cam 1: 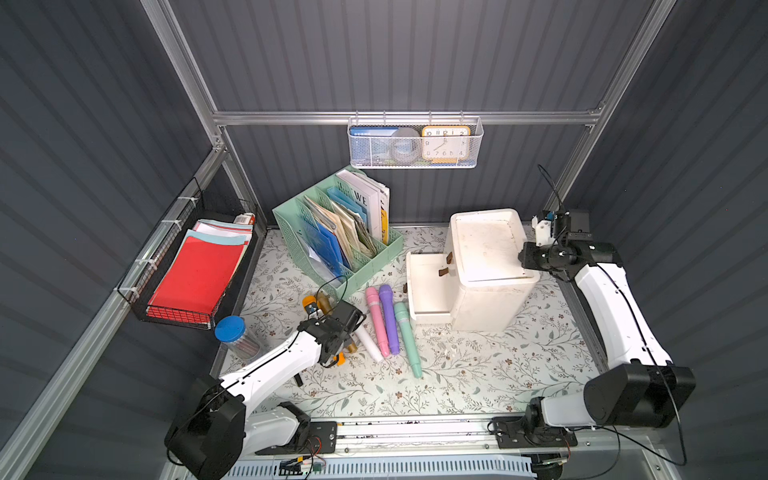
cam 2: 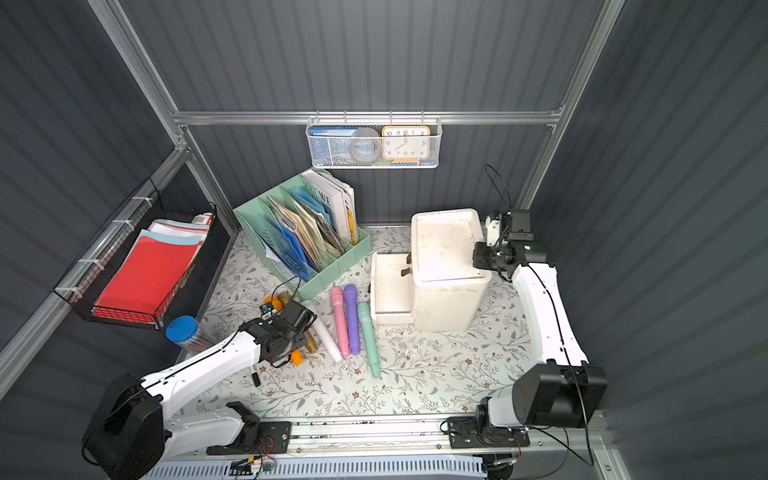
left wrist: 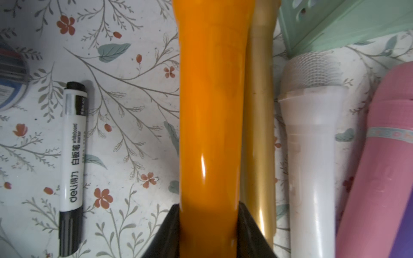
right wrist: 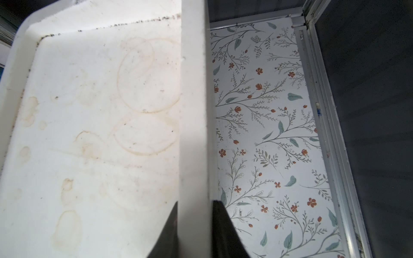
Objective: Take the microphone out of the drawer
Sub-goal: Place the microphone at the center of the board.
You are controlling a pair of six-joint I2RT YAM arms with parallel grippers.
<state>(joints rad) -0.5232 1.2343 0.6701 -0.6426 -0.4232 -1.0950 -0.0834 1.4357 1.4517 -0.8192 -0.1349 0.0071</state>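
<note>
Fingers [left wrist: 165, 234] of the left gripper [left wrist: 209, 234] clamp the orange microphone [left wrist: 212, 111] by its handle, one on each side. The orange microphone is out of the drawer [cam 1: 428, 286], at the left of the floral mat [cam 1: 478, 365]; its two ends stick out from under the gripper in both top views. Cannot tell whether it touches the mat. It runs alongside a gold microphone [left wrist: 260, 134], the two touching or nearly so.

Next in the row come a white microphone [left wrist: 312, 156], a pink microphone [left wrist: 380, 167], a purple microphone [cam 1: 388, 316] and a teal microphone [cam 1: 407, 336], all lying on the mat, roughly parallel. A whiteboard marker [left wrist: 72, 167] lies on the other side of the orange one, apart from it.

Fingers [right wrist: 223, 234] of the right gripper [right wrist: 194, 232] pinch the raised rim on top of the white cabinet [cam 1: 486, 245], closed tight on it. The drawer stands pulled out toward the green file organizer [cam 1: 336, 232]. A blue-lidded jar [cam 1: 230, 328] sits at the mat's left edge.
</note>
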